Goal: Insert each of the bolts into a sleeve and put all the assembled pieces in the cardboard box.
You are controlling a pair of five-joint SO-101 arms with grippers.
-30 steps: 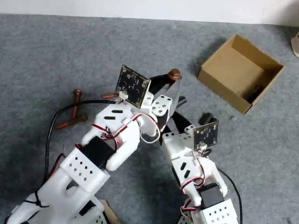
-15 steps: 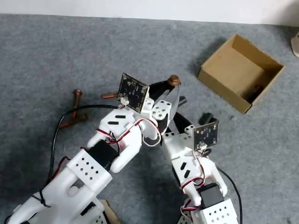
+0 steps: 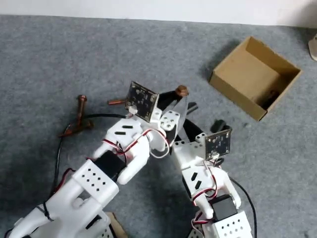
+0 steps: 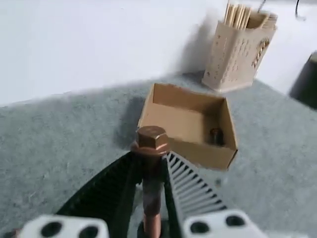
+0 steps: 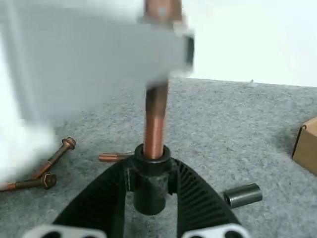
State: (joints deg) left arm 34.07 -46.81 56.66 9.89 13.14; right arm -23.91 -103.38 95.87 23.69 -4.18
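Clamping my left gripper (image 4: 151, 159) on the bolt (image 4: 151, 140), I hold it upright, head up, directly above the sleeve (image 5: 150, 191). My right gripper (image 5: 150, 171) clenches that sleeve, also upright, the shank's lower end at its mouth, both axes in line.

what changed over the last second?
The left gripper, shut on the bolt, eased toward the right gripper, bringing the bolt's head closer to the sleeve held there; the shank now stands in the sleeve's mouth. Nothing was picked up or let go. The right gripper, the cardboard box and the loose bolts stayed put.
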